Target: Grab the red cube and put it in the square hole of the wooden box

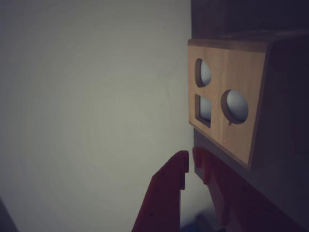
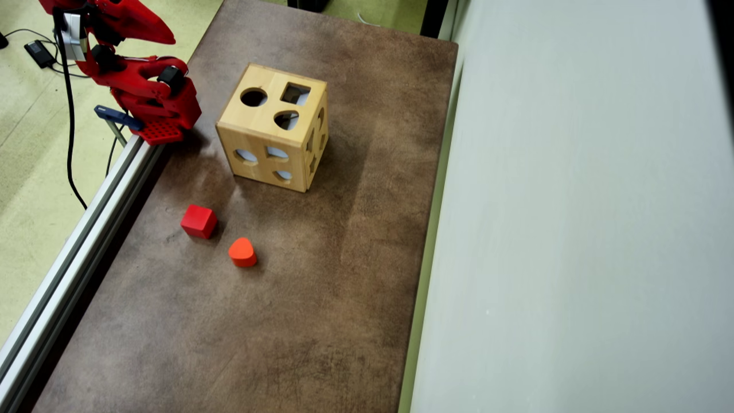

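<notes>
The two red plastic fingers [image 1: 169,188] rise from the bottom edge of the wrist view, tips close together with only a thin gap, nothing between them; the gripper [image 1: 189,162] touches no object. Beyond the tips, toward 1 o'clock, stands the pale wooden box [image 1: 231,82], one face showing three cut-outs. The whole left side of this view is open, plain surface.

In the overhead view, the red arm [image 2: 143,92] sits folded at the table's left edge, around 10 o'clock from the box [image 2: 252,123], and the fingers cannot be made out there. The box top carries three holes: one round, one heart-like, and one dark square hole [image 2: 296,93]. One small deep-red cube [image 2: 199,221] lies at 7 o'clock from the box, apart from it. One orange-red rounded heart block [image 2: 242,252] lies just beside the cube, at its 4 o'clock. The brown tabletop [image 2: 321,298] is open below and right of them, bounded by a metal rail [image 2: 74,252] on the left and a pale wall [image 2: 573,229] on the right.
</notes>
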Robot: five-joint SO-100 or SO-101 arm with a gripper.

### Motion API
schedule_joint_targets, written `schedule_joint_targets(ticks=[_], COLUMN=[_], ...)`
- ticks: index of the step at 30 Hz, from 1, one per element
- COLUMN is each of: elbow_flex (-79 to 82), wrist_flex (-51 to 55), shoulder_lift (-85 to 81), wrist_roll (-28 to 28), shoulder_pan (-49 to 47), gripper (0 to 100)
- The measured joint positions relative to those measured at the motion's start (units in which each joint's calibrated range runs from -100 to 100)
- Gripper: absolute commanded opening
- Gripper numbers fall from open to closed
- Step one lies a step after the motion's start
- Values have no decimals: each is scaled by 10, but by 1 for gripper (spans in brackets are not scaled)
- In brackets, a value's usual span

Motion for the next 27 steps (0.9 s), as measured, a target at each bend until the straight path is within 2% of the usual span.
schedule_joint_targets(ticks=[5,10,13,18,23,27], elbow_flex=[-33,-153,-216,-232,-233,-233], wrist_flex=[0,0,0,0,0,0], shoulder_lift=[153,319,413,581,692,712], wrist_roll=[0,0,0,10,91,164], shoulder_pan=[0,5,47,172,216,252], gripper=[3,3,3,3,3,3])
